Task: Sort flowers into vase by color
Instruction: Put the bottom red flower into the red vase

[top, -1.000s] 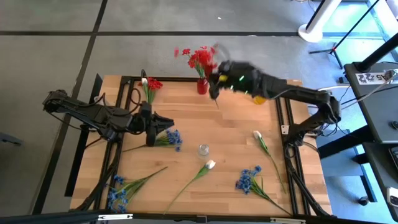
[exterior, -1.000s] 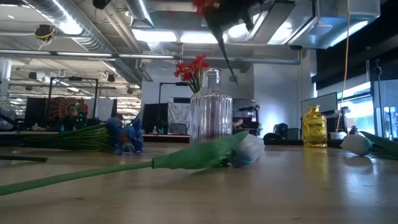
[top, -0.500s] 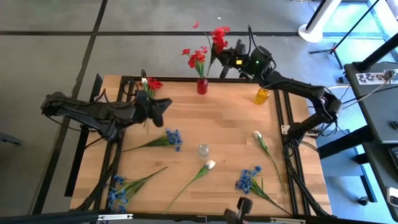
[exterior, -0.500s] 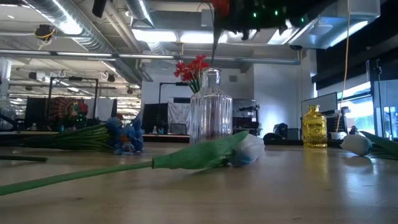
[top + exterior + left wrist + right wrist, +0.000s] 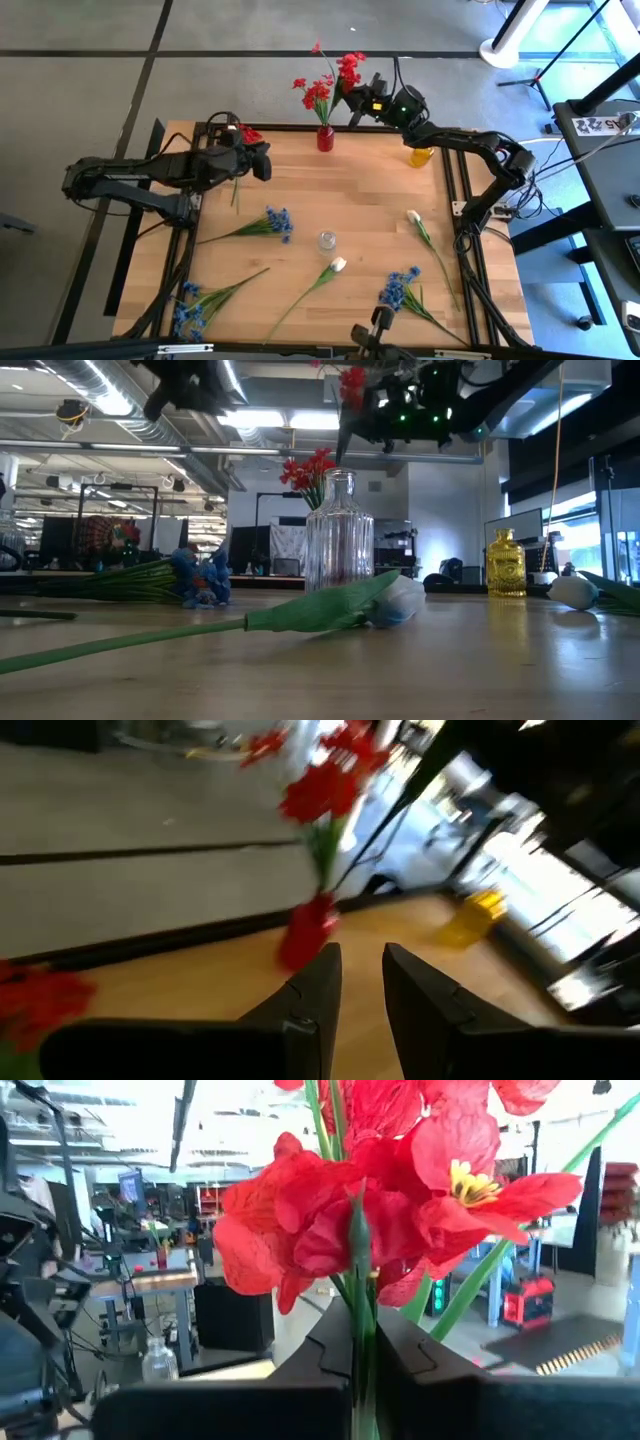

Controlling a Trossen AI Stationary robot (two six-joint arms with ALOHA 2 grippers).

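My right gripper is beyond the table's far edge, beside the red vase, and is shut on a red flower. That vase holds red blooms. My left gripper is open and raised over the table's far left, near a red flower lying there; in the left wrist view its fingers point toward the red vase. Blue flowers and white flowers lie flat on the wood. My right gripper pinches the red flower's green stem between its two fingers, just below the blooms, with the fingers across the stem. The flower is lifted clear, its blooms above the fingers and its stem hanging below them.
A clear glass vase stands mid-table and a yellow vase at the far right. Black frame rails run along the table's sides.
My right gripper has carried the red flower from over the table near the red vase toward the far edge, and the flower has turned more upright. My left gripper has sunk a little and moved from the blue flower toward the far edge.
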